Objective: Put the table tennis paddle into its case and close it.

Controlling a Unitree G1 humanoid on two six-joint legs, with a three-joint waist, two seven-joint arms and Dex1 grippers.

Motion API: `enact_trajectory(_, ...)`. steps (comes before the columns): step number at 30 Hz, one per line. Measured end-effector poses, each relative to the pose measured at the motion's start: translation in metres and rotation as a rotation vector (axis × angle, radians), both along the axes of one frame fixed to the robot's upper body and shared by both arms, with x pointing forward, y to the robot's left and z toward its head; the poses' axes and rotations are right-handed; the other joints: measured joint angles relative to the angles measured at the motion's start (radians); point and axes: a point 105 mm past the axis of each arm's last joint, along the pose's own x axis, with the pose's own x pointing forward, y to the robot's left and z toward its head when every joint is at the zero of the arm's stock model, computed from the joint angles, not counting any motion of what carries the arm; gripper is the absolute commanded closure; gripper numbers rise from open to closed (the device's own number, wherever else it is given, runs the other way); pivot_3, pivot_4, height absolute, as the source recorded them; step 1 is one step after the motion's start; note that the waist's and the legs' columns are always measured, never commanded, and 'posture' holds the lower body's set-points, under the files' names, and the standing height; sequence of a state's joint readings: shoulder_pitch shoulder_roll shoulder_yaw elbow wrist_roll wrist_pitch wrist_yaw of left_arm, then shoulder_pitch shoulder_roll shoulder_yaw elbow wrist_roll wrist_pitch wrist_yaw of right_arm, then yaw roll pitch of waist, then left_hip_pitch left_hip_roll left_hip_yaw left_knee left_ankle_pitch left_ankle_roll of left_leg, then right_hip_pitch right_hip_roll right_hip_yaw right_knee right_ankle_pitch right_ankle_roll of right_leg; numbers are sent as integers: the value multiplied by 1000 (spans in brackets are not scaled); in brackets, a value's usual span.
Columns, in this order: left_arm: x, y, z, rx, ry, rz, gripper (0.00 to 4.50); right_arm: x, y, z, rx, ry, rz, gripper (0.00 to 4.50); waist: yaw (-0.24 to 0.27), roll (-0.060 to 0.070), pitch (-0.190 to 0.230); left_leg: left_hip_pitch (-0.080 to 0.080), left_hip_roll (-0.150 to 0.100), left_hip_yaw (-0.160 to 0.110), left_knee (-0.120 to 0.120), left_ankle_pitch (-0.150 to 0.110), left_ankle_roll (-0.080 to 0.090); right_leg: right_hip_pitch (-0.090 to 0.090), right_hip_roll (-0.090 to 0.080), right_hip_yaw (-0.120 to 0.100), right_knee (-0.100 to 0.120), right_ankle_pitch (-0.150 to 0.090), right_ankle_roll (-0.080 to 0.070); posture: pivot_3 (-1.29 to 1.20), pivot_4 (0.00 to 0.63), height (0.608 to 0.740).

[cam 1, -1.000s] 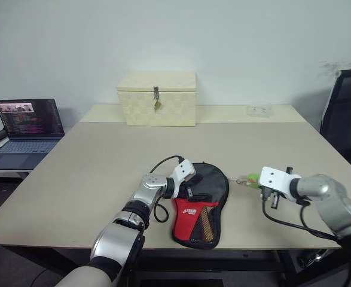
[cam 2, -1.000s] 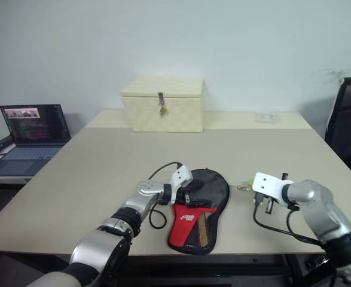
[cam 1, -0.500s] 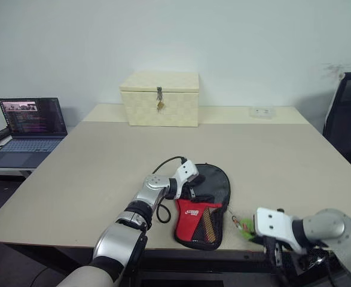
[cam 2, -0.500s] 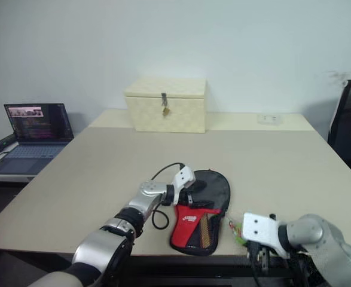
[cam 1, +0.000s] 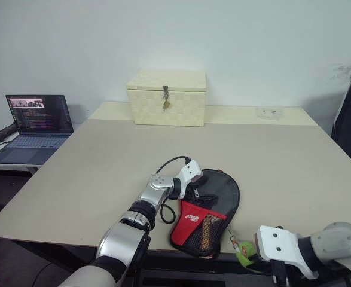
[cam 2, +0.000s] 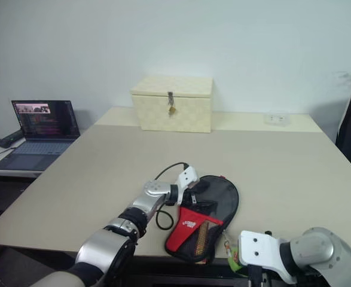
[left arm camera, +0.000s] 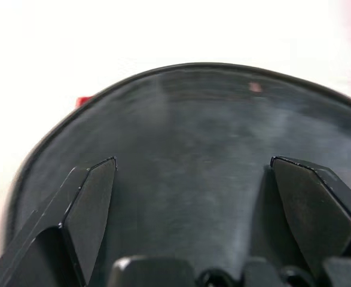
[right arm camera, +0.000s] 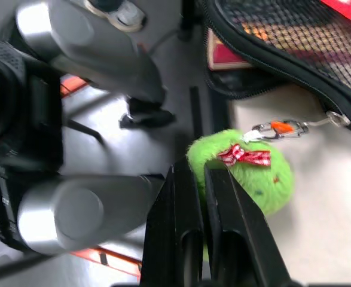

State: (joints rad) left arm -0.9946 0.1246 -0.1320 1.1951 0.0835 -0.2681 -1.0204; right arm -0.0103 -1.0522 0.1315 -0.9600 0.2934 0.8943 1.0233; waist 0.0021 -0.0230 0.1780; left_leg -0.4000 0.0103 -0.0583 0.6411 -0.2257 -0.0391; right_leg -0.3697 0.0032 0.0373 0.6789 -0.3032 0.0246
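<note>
One checkered box [cam 1: 166, 106], laptop [cam 1: 36, 124], far back

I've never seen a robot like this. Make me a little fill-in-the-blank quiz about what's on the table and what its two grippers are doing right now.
1. The right gripper is shut on a fuzzy ____ zipper tag.
2. The left gripper, its fingers spread wide, rests on the black top of the ____.
3. At the far end of the table stands a cream checkered ____ with a latch.
4. On a side desk at the robot's left sits an open ____.

Missing words: green; case; box; laptop
</note>
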Motion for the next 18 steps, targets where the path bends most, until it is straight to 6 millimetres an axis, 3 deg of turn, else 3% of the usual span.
enact_trajectory(3,1,0,-1,4,-1,7,0,3,10,-5,45,-1,-44,4464,-1,-2,-2,0,0,1,0,0,0,0,-1,0,0,0,1,0,150,740)
enact_trajectory(6,2,1,-1,8,-5,21,0,7,17,-2,98,20,-84,3854,-3,-3,-2,1,0,2,1,0,0,0,-2,1,1,0,2,0,150,740)
enact_trajectory(11,4,2,-2,7,-10,40,0,16,22,15,206,75,-146,2260,-5,-4,-3,2,1,2,2,0,0,1,-1,2,1,2,4,0,150,740)
enact_trajectory(14,5,6,0,-12,-12,46,0,43,16,36,313,72,-258,2260,-8,-4,-3,2,1,4,3,0,1,1,-2,3,2,4,5,0,150,740)
enact_trajectory(18,1,21,5,-42,-8,14,0,95,-2,52,412,19,-466,2260,-20,-5,-2,0,2,5,1,1,1,-4,-2,4,2,5,3,0,150,740)
